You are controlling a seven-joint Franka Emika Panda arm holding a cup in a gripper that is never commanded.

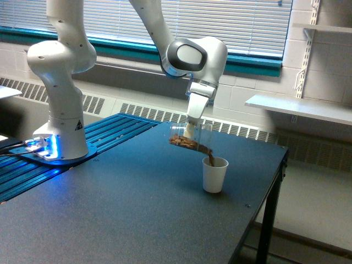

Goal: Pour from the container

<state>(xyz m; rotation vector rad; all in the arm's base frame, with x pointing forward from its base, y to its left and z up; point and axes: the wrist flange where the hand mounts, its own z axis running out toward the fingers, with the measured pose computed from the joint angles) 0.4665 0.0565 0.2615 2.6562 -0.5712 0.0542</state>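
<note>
The room is bright, with daylight coming through the window blinds (220, 22). The dark tabletop (137, 209) has a soft shine. A blue glow lights the robot base (47, 147). The picture is a little grainy and soft.

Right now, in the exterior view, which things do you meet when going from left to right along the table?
Robot base → tilted clear container held in the tool, brown contents spilling out → white paper cup → wall shelf.

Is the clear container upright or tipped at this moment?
Tipped. The container lies nearly sideways, its mouth angled down over the white cup, with brown contents spilling from it.
</note>
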